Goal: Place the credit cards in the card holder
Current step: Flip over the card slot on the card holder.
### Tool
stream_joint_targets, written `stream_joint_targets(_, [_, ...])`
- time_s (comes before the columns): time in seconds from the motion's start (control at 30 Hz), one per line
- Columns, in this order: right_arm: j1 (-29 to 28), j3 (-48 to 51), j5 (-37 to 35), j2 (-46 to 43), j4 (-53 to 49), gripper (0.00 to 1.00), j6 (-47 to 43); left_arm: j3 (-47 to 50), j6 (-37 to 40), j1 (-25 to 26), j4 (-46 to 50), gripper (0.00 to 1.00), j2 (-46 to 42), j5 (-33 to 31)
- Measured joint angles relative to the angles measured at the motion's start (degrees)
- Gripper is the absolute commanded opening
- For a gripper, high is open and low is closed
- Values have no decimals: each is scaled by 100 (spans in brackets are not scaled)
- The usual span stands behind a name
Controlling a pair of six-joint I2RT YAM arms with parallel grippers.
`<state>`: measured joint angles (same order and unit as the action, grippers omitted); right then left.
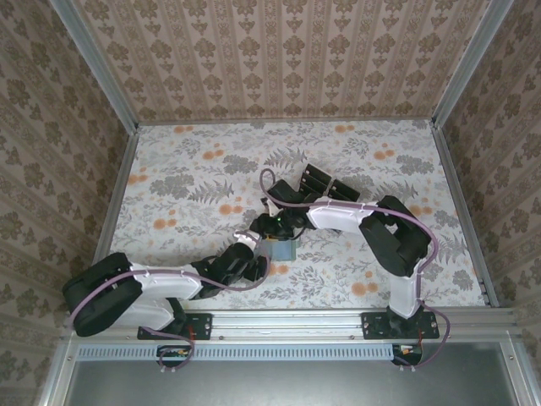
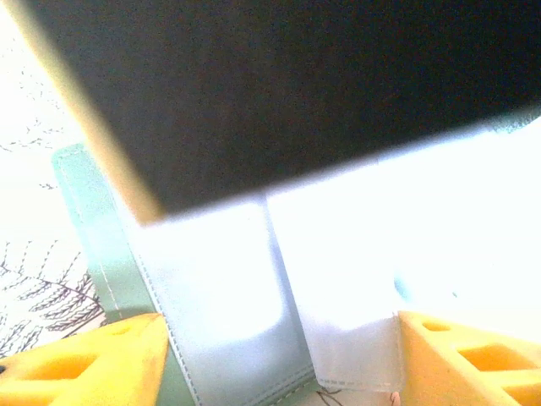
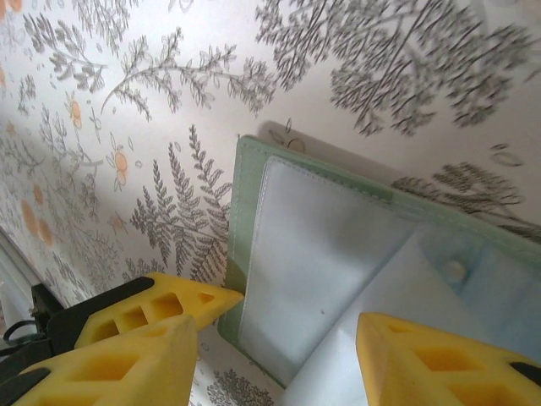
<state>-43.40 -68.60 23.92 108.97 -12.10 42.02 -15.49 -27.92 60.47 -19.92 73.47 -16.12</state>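
Two arms meet over the open card holder (image 3: pixel 313 254), lying flat with pale inner faces up — left gripper (image 2: pixel 279 326) and right gripper (image 3: pixel 279 330) both spread apart, the holder directly beneath each, equally near.

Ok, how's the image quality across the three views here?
Left wrist: blown out, inner faces of the card holder nearly white, and the dark blurred right gripper close to the lens. Right wrist: sharp on the card holder and tablecloth. Top external: evenly lit, no glare.
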Motion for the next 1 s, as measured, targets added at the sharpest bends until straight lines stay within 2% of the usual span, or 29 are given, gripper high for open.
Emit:
stream_joint_targets(0.37, [269,573,-122,-1196,164,55,46,-26,-33,0,-55,71,116,-24])
stream_joint_targets(0.5, [269,809,-120,-1270,256,55,87,-26,-35,0,-52,71,114,-24])
stream_joint_targets(0.6, [269,966,-122,-1270,264,55,151,-28,-37,0,111,75,-44,-22])
stream_joint_targets(0.8, [269,1016,-179,-1272,267,55,151,-31,-216,-170,820,85,-1471,-94])
stream_joint_targets(1.0, [269,1088,-256,-1272,299,54,146,-15,-579,-1211,1613,88,-2977,11])
